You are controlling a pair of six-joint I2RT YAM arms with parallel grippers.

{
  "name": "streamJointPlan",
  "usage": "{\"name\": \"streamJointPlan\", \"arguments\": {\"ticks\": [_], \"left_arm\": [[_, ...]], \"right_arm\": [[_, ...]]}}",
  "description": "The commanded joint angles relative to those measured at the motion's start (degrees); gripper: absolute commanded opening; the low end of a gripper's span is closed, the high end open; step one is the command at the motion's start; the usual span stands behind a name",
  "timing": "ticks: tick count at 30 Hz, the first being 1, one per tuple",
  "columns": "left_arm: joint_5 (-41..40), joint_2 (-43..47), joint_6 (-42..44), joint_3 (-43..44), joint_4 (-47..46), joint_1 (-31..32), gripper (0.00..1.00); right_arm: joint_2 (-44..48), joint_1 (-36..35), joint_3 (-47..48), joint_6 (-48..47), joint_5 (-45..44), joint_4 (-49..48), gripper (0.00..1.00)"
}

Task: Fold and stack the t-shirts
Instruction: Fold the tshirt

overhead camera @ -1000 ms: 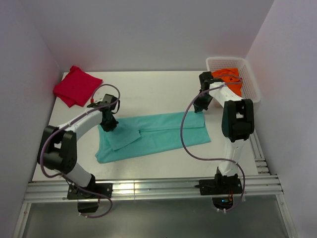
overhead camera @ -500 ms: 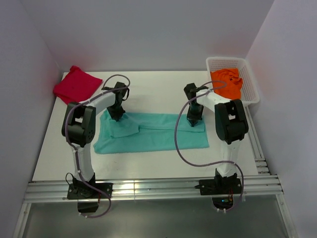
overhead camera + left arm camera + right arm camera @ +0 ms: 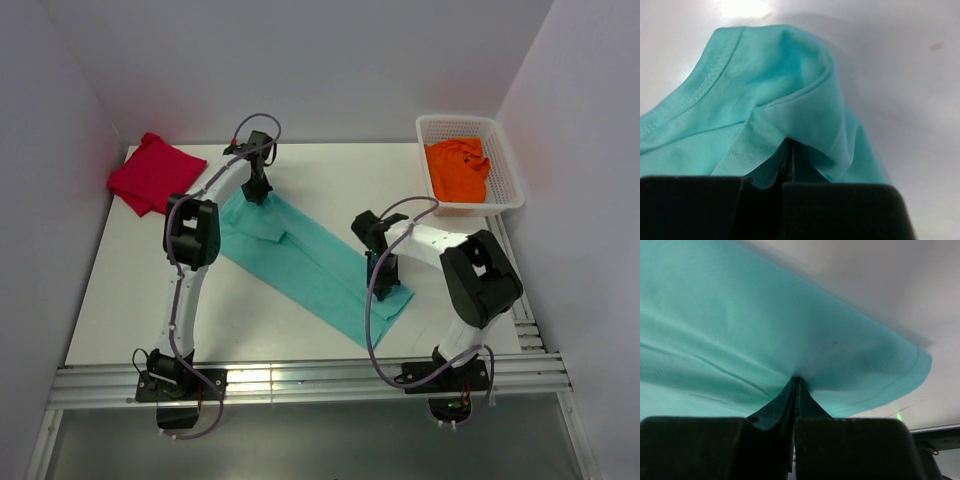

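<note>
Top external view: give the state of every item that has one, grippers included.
teal t-shirt: partly folded, stretched diagonally, pinched at both ends.
red t-shirt: folded, lying flat at far left.
white mesh basket: upright, holding one shirt.
orange t-shirt: crumpled, inside the white mesh basket.
left gripper: shut on the teal t-shirt.
right gripper: shut on the teal t-shirt.

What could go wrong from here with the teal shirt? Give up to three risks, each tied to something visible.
The left pincer and right pincer each hold only a small pinch of the teal shirt; the cloth may slip out. The shirt lies diagonally with one part doubled over, so a pull could skew the fold. The left pincer is not far from the red shirt and might disturb it.
</note>
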State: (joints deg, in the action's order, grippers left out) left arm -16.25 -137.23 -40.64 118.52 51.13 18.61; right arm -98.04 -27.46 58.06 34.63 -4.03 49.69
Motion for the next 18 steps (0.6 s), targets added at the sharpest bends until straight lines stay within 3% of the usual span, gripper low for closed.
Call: {"name": "streamJointPlan", "arguments": {"ticks": [1, 4, 8, 11, 12, 14, 15, 17, 18], "left_arm": [[6.7, -5.1, 3.3, 9.8, -3.4, -0.4, 0.0], [16.1, -5.8, 3.2, 12.6, -10.2, -0.3, 0.01], [41.6, -5.5, 0.8, 10.5, -25.4, 0.4, 0.04], [51.9, -7.8, -3.5, 14.4, -34.1, 2.5, 0.15], [57.2, -8.3, -4.7, 15.9, -36.4, 3.2, 0.24], [60.6, -8.9, -8.0, 19.4, -40.0, 4.9, 0.36], [60.9, -8.3, -8.6, 19.8, -41.8, 5.4, 0.46], [56.6, -3.8, -6.8, 19.2, -40.4, 5.9, 0.52], [52.5, -1.3, -5.4, 16.9, -36.5, 5.9, 0.55]], "right_arm": [[2.1, -5.4, -1.0, 2.7, 3.8, -0.6, 0.0], [1.1, -12.6, 3.5, 3.2, 6.7, -1.0, 0.0], [-0.3, -21.5, 8.9, 0.5, 9.4, -1.2, 0.0], [0.8, -24.2, 11.9, -1.2, 13.0, -2.8, 0.0], [1.9, -25.3, 12.6, -1.5, 13.7, -3.1, 0.0], [3.4, -25.7, 14.2, -2.7, 15.6, -4.8, 0.0], [4.9, -25.9, 14.9, -3.2, 15.8, -4.8, 0.0], [6.4, -26.0, 17.2, -4.0, 14.2, -4.1, 0.0], [8.1, -26.0, 18.1, -4.6, 12.7, -3.5, 0.06]]}}
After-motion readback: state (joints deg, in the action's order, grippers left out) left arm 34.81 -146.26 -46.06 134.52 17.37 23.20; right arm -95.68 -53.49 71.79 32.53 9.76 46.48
